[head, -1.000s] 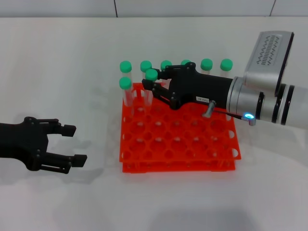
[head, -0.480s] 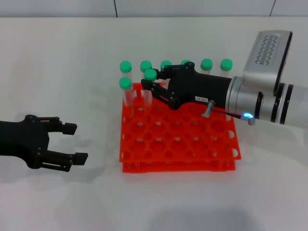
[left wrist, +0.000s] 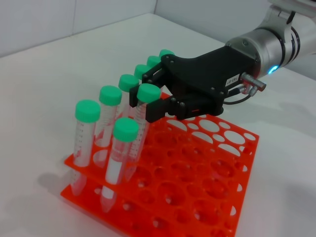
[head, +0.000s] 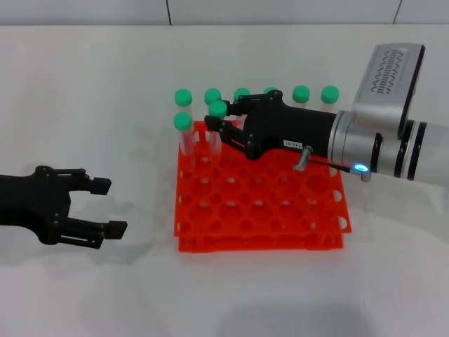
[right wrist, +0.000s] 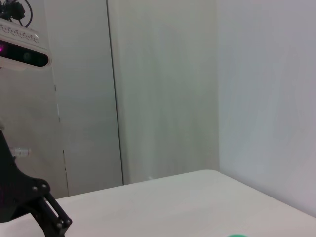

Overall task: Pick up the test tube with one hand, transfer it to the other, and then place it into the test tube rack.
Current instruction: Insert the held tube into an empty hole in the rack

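Observation:
My right gripper [head: 212, 128], black with a small white label, reaches in from the right over the back left of the orange-red test tube rack [head: 259, 243]. It is shut on the test tube [head: 218, 109] just below its green cap. The tube stands nearly upright with its lower end down in a second-row hole. In the left wrist view the right gripper [left wrist: 143, 104] grips the tube [left wrist: 147, 93] above the rack [left wrist: 245, 148]. My left gripper [head: 109, 207] is open and empty, low over the table to the left of the rack.
Several other green-capped tubes stand in the rack: a row along its back edge [head: 301, 94] and one at the left of the second row [head: 182, 121], right next to the held tube. The white table [head: 105, 84] lies all around.
My right gripper has held the tube almost still over the rack. My left gripper has stayed almost still.

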